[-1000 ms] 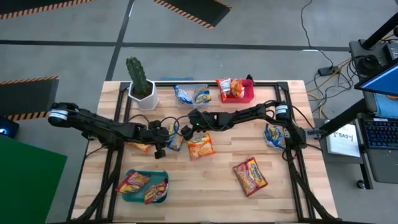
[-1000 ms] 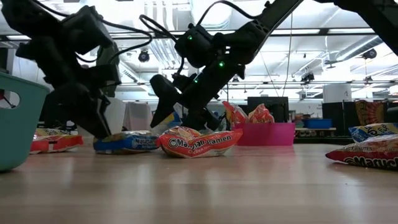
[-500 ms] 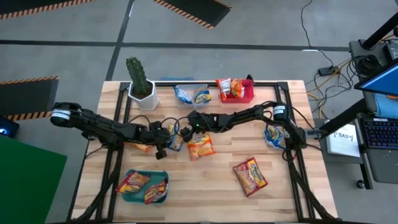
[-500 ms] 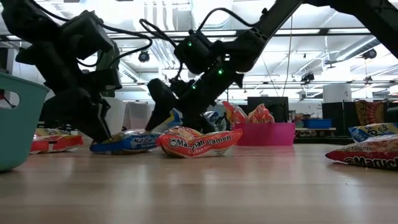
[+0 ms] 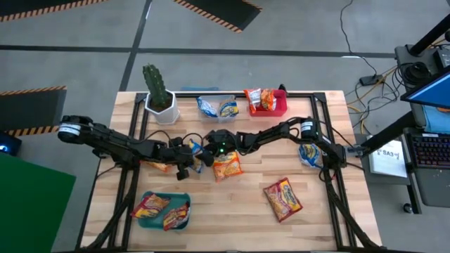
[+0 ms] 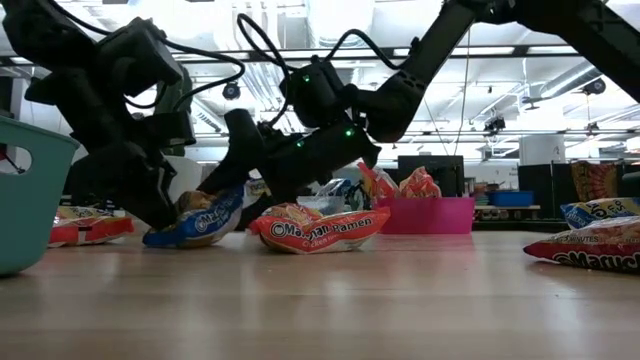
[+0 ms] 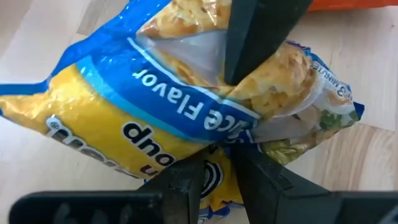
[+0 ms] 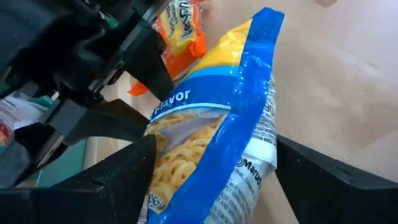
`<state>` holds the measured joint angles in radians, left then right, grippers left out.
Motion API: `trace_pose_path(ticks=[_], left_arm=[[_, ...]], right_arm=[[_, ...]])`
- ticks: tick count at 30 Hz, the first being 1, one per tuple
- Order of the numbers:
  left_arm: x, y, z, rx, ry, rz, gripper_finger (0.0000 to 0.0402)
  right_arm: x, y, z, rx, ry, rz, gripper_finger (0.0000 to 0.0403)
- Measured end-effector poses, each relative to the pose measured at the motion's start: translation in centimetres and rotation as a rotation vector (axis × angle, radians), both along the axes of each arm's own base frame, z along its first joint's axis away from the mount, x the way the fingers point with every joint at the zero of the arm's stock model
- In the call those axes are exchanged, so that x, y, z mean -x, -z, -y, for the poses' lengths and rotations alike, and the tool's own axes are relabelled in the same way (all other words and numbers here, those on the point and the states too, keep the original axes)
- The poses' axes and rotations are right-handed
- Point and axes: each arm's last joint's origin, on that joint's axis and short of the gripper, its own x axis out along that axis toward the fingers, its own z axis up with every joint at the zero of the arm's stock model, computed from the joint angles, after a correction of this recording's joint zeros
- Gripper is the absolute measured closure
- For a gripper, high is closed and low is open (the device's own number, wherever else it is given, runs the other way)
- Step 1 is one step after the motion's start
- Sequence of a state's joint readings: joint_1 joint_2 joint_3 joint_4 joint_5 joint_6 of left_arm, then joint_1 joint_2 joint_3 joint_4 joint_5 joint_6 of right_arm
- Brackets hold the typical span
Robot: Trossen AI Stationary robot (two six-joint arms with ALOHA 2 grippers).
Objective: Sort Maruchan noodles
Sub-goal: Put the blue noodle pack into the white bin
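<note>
A blue-and-yellow Maruchan noodle packet [image 5: 199, 157] sits tilted at the table's middle, its lower end [image 6: 165, 238] on the wood and its other end raised. My left gripper [image 7: 217, 180] is shut on it. My right gripper [image 8: 216, 149] reaches in from the table's right and is open, with one finger on each side of the packet's raised end. An orange-red packet [image 5: 227, 166] lies flat just to the right of them. My left gripper pinches the packet's lower edge [image 7: 216, 163] between its two fingers, coming from the table's left and slanting down. The packet leans up and away from the fingers, with its held end low by the table. My right gripper lays one finger [image 7: 261, 37] against the packet's printed face [image 7: 214, 93], coming from the table's right and slanting slightly down. The other finger [image 8: 323, 174] stands off the packet's back.
A teal bin [image 5: 149, 221] with two red packets stands near left. A clear bin [image 5: 211, 98] and a red bin [image 5: 281, 107], each with packets, and a potted cactus [image 5: 158, 91] stand at the far edge. Loose packets [image 5: 283, 198] [image 5: 309, 153] lie on the right and another [image 5: 160, 166] under the left arm.
My right gripper has moved toward the table's left, tipping closer to level, until its fingers straddle the blue-and-yellow packet. The packet lay flat before. Its end nearer my right gripper has now risen off the table, while the held end stays low.
</note>
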<state>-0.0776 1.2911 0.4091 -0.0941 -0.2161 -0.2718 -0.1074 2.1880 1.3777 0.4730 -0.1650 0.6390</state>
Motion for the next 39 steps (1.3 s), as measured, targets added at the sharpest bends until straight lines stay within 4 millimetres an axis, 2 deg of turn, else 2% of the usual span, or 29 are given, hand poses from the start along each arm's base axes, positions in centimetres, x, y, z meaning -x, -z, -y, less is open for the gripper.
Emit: trace_pose_path(ticks=[5, 13, 17, 25, 32, 39], left_arm=[[0.0, 0.0, 0.0, 0.001, -0.004, 0.002, 0.0326], [0.0, 0.0, 0.0, 0.013, -0.02, 0.011, 0.0326], [0.0, -0.1, 0.0, 0.015, -0.021, 0.014, 0.0326], [0.3, -1.4, 0.1, 0.011, -0.003, 0.079, 0.0326], [1.1, -3.8, 0.1, -0.002, 0.033, 0.2, 0.0326], [2.2, -6.4, 0.0, -0.044, 0.083, 0.343, 0.0326]], right_arm=[[0.0, 0.0, 0.0, 0.001, -0.001, 0.001, 0.0166], [0.0, -0.1, 0.0, 0.012, -0.001, 0.005, 0.0314], [0.0, -0.3, 0.0, 0.022, -0.008, 0.009, 0.036], [0.2, -2.0, -0.3, 0.05, -0.058, 0.031, 0.0356], [0.6, -5.0, -1.2, 0.138, -0.094, 0.079, 0.0364], [2.1, -8.3, -2.5, 0.276, -0.055, 0.023, 0.0364]])
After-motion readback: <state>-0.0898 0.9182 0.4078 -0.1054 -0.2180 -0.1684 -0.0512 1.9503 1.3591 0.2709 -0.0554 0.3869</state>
